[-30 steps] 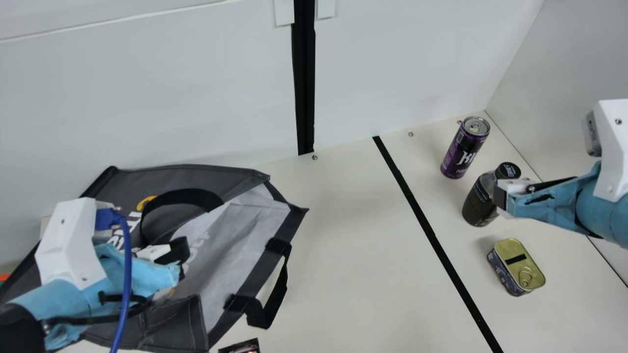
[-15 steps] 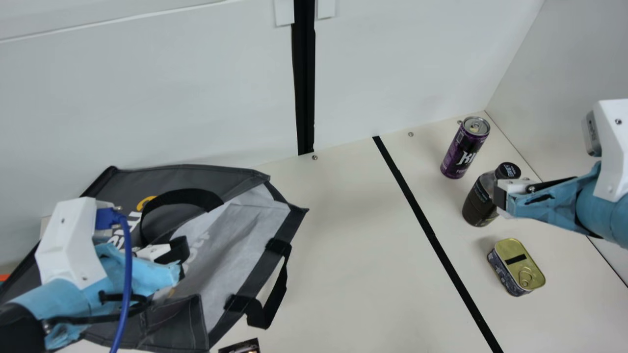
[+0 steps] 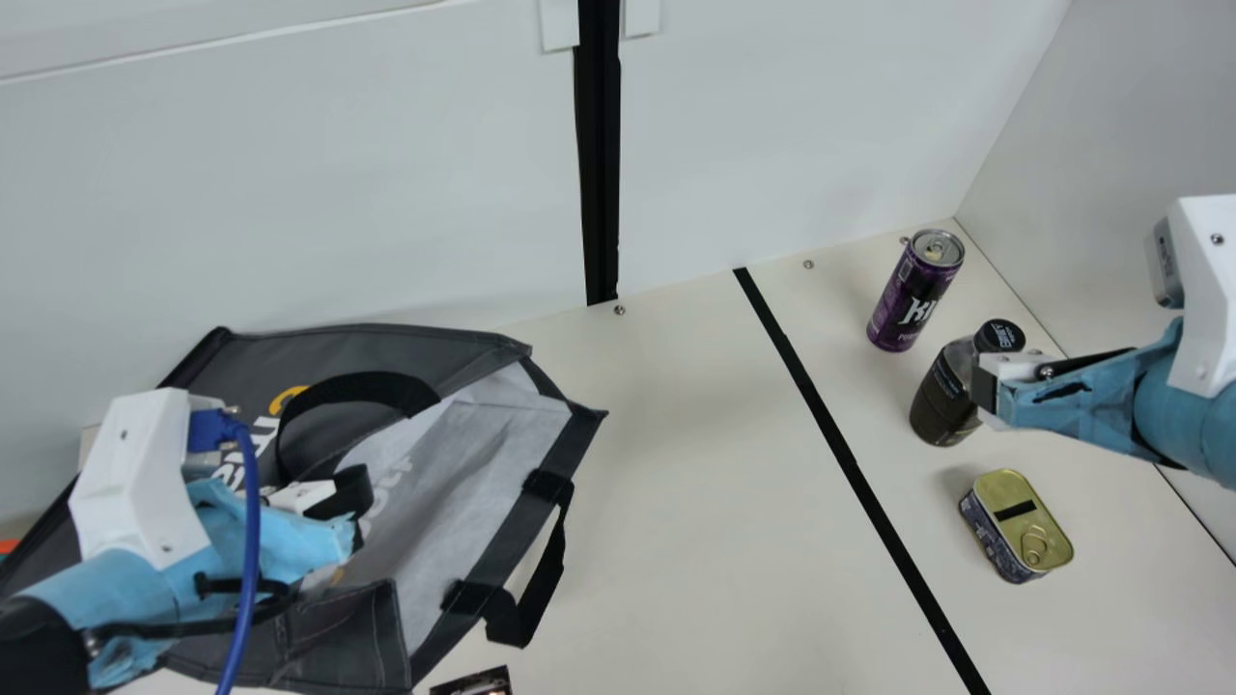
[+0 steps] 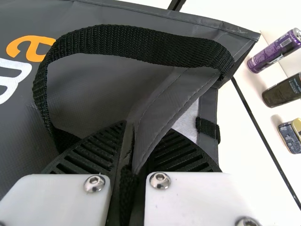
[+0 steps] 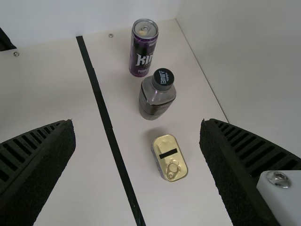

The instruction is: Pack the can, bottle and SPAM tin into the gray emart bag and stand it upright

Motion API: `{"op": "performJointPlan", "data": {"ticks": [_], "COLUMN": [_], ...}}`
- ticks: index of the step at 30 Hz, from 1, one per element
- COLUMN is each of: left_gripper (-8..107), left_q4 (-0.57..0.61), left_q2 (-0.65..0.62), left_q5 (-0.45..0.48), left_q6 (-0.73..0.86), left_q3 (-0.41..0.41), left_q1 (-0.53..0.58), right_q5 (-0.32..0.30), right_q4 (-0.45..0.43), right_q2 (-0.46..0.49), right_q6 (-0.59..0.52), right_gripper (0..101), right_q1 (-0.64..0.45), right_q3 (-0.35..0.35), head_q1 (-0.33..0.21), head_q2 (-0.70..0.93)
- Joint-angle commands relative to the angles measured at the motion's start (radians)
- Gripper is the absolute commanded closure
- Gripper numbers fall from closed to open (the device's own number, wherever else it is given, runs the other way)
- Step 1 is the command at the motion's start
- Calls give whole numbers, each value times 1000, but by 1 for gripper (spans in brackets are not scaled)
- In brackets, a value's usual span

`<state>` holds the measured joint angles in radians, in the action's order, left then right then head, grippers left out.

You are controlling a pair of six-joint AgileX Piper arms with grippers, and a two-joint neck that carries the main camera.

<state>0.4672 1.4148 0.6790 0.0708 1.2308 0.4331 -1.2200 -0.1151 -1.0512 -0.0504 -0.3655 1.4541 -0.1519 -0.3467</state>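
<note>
Main view, clock read about its centre: our gray emart bag (image 3: 386, 349) lies on the tabletop (image 3: 676, 502) at 8 o'clock. Our left hand (image 3: 359, 497) is closed on the bag's edge, apparently with some strap pinched in too. Can (image 3: 912, 291), between 2 and 3 o'clock, bottle (image 3: 939, 396) at 3, both upright; SPAM tin (image 3: 1022, 526) at 4. Our right hand (image 3: 987, 388) is open near the bottle.

Can (image 5: 142, 47): large "KI"
Bottle cap (image 5: 163, 76): print too small to read
Bag (image 3: 386, 346): orange and white letters, partly visible
</note>
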Motion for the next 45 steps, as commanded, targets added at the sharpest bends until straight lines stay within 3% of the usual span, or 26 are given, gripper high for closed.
{"op": "performJointPlan", "data": {"ticks": [1, 10, 20, 31, 45], "left_gripper": [107, 107, 107, 107, 107], "left_q4": [0, 0, 0, 0, 0], "left_q2": [0, 0, 0, 0, 0], "left_q5": [0, 0, 0, 0, 0], "left_q6": [0, 0, 0, 0, 0], "left_q3": [0, 0, 0, 0, 0], "left_q1": [0, 0, 0, 0, 0], "right_q5": [0, 0, 0, 0, 0], "right_q4": [0, 0, -74, -103, -17], "right_q2": [0, 0, -11, -87, -224], "right_q6": [0, 0, 61, 80, 23], "right_gripper": [6, 6, 6, 6, 6], "right_q1": [0, 0, 69, 79, -27], "right_q3": [0, 0, -2, 73, 187], "head_q1": [-23, -23, -23, -23, -23], "head_q2": [-2, -2, -2, -2, -2]}}
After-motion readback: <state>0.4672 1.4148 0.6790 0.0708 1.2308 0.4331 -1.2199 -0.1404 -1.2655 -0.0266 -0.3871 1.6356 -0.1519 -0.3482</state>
